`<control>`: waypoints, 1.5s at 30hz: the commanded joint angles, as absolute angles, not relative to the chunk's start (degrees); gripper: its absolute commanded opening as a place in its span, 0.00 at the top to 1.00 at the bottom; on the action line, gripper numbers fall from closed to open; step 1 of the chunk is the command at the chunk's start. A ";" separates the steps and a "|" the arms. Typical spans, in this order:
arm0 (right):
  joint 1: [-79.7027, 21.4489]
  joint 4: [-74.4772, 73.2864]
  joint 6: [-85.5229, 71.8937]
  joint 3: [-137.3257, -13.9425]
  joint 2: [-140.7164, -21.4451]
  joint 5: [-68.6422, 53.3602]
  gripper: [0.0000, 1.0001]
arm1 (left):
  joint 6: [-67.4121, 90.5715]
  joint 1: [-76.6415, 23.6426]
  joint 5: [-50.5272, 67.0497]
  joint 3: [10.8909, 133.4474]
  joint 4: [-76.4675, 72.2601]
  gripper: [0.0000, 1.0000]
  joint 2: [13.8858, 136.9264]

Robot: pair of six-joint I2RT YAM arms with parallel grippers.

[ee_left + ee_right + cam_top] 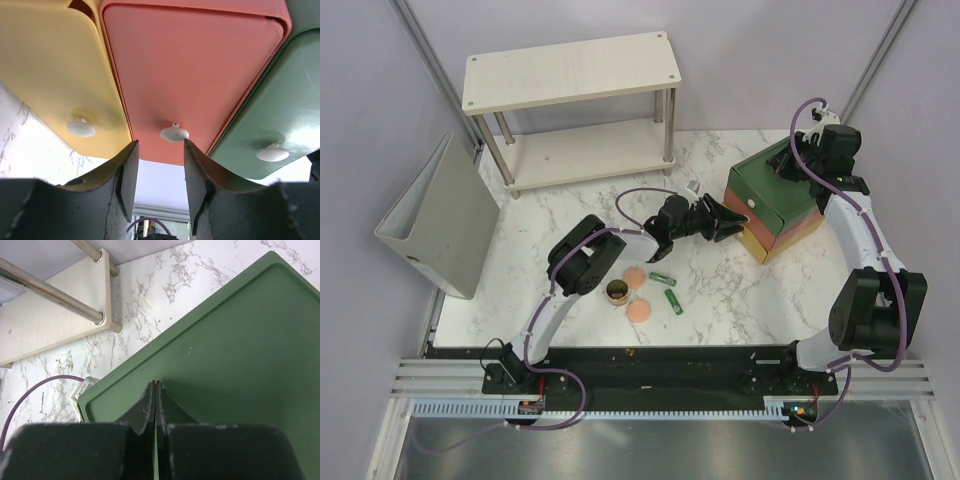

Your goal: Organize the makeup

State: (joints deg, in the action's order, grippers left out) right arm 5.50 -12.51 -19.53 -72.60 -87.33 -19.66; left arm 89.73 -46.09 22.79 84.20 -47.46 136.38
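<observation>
The makeup lies loose on the marble in the top view: two peach-pink discs, a dark gold-rimmed jar and two short green tubes. My left gripper is open right in front of the drawer box. Its fingertips stand just short of the red drawer's white knob, and nothing is between them. My right gripper is shut, with its tips resting on the box's green top.
The yellow drawer and the green drawer flank the red one, all closed, each with a white knob. A two-tier wooden shelf stands at the back. A grey binder leans at the left.
</observation>
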 commanded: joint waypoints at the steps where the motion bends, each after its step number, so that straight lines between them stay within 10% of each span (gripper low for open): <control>1: 4.92 -31.11 -17.05 -66.97 -92.64 -18.10 1.00 | 91.84 -46.14 21.09 86.39 -50.01 0.54 138.07; 22: 4.83 -31.29 -17.05 -67.06 -92.81 -18.37 1.00 | 94.48 -46.49 19.86 89.03 -49.75 0.57 140.01; 33: 4.83 -31.20 -17.14 -67.15 -92.81 -18.37 1.00 | 95.45 -46.58 20.21 89.83 -51.68 0.98 140.62; 45: 4.83 -31.29 -17.14 -67.24 -93.25 -18.46 1.00 | 95.54 -46.23 20.39 82.27 -57.74 0.98 137.73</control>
